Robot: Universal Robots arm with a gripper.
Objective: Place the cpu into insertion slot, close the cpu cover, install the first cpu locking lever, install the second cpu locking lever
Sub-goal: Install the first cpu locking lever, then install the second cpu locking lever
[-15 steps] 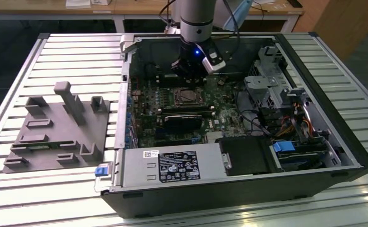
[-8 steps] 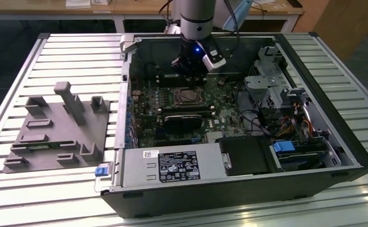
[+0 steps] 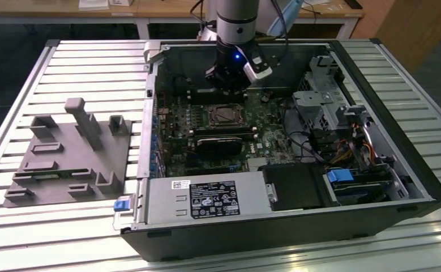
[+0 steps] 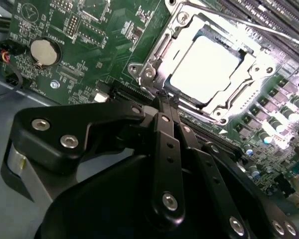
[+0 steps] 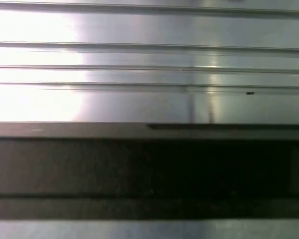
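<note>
One cpu (image 4: 204, 67) under one cpu cover (image 4: 154, 59), upper right | one tool (image 4: 167, 102) pressed together beside it

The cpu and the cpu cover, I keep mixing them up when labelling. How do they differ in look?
The cpu is a solid, plain pale metal square; the cpu cover is an open frame around it with tabs and screws. The cpu sits central, the cpu cover along the edges. Both are silvery, lying flat on the green board.
</note>
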